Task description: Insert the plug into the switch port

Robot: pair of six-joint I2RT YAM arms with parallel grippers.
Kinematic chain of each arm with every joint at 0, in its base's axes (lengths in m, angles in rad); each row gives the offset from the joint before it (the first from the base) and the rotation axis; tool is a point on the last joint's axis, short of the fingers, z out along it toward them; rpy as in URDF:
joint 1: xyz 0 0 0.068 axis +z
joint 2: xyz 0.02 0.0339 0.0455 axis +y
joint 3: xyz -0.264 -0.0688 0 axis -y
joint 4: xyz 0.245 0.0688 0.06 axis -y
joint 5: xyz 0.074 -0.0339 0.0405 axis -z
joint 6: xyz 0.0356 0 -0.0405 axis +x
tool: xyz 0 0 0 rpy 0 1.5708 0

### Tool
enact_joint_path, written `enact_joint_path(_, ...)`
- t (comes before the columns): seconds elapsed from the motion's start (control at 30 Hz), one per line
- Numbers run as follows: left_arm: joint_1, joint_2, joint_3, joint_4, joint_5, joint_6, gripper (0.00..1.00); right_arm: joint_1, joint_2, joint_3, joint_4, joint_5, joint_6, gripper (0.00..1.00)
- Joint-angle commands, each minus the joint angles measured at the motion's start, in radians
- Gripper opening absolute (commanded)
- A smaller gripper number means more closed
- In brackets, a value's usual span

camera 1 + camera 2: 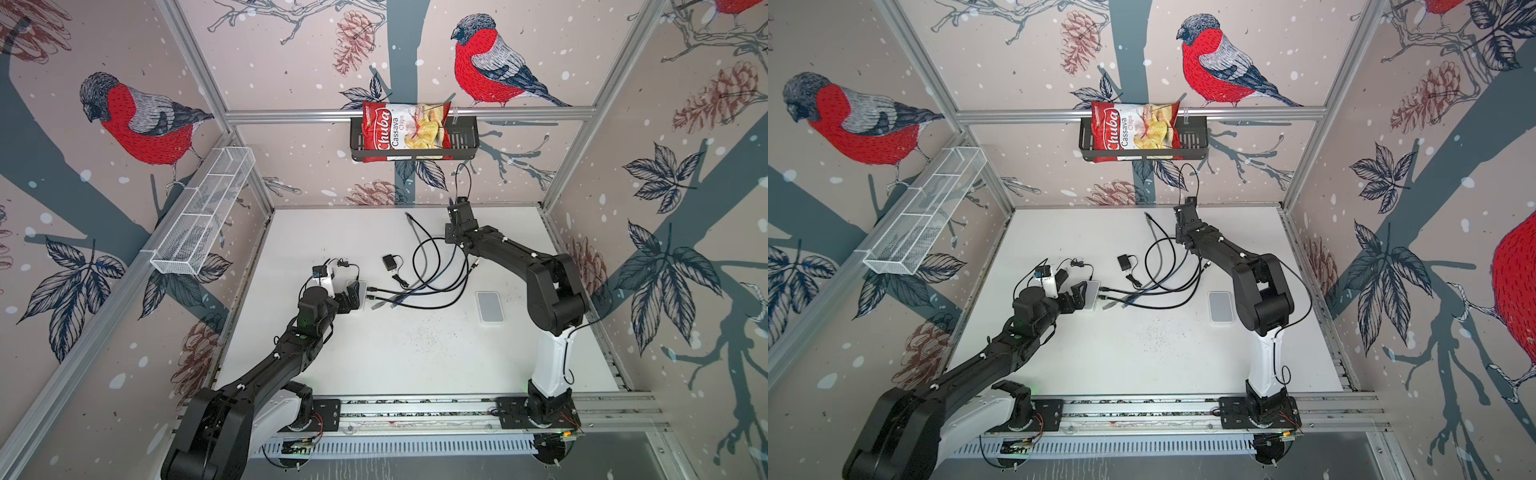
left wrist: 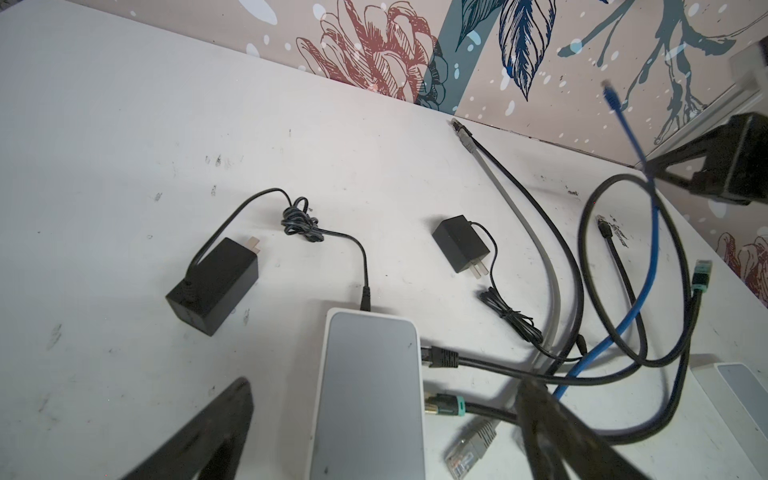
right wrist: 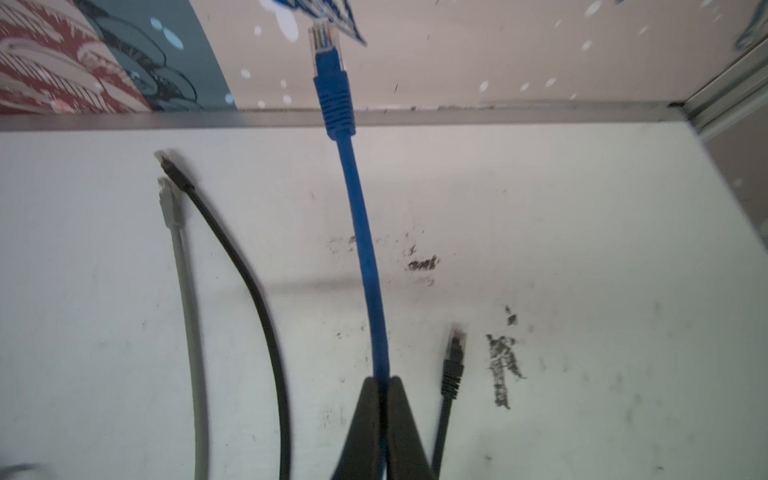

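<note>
- The right tool (image 3: 382, 380) is pinching the blue cable (image 3: 361, 232), its two fingers pressed together on the cord well back from the end.
- The blue plug (image 3: 326, 41) is hanging in the air beyond the tool, pointing toward the far wall (image 3: 457, 54) over the far right part of the worktop (image 3: 582, 249).
- The left tool (image 2: 386, 386) is standing spread wide, one finger on either side of the white switch (image 2: 368, 415); whether the fingers are touching it is unclear.
- The switch is lying flat left of centre on the worktop, well apart from the blue plug.
- A black plug (image 2: 440, 358) and a green-collared plug (image 2: 442, 405) are sitting in ports on the switch's right side.
- A grey plug (image 2: 469, 446) is lying loose just beside them, nearer the robot.
- A power lead (image 2: 365, 291) is running from the switch's far edge to a black adapter (image 2: 214, 284) lying on the worktop.
- A second switch (image 1: 489, 306) is lying on the right, beside the right arm.
</note>
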Motion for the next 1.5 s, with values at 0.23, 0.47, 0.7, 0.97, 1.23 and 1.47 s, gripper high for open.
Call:
enact_joint_path(0.23,0.001,-0.026,-0.018,0.035,-0.01,0.018,0.97,0.005,-0.19,-0.104,0.044,0.12,0.006,0.0)
enact_joint_path(0.47,0.0,-0.029,-0.029,0.039,-0.009,0.017,0.97,-0.004,-0.26,-0.172,0.038,0.101,0.071,0.0)
enact_joint_path(0.7,0.001,-0.042,-0.039,0.034,-0.02,0.02,0.97,-0.022,-0.223,-0.3,-0.026,0.073,0.16,0.0)
enact_joint_path(0.97,0.001,-0.043,-0.039,0.036,-0.03,0.027,0.97,-0.046,-0.189,-0.386,-0.036,-0.004,0.163,0.05)
enact_joint_path(1.23,0.001,-0.028,-0.047,0.046,-0.028,0.023,0.97,0.059,-0.197,-0.346,-0.031,-0.177,-0.158,0.18)
enact_joint_path(1.47,0.001,-0.025,-0.062,0.069,-0.026,0.017,0.97,0.19,-0.21,-0.41,-0.062,-0.236,-0.391,0.2)
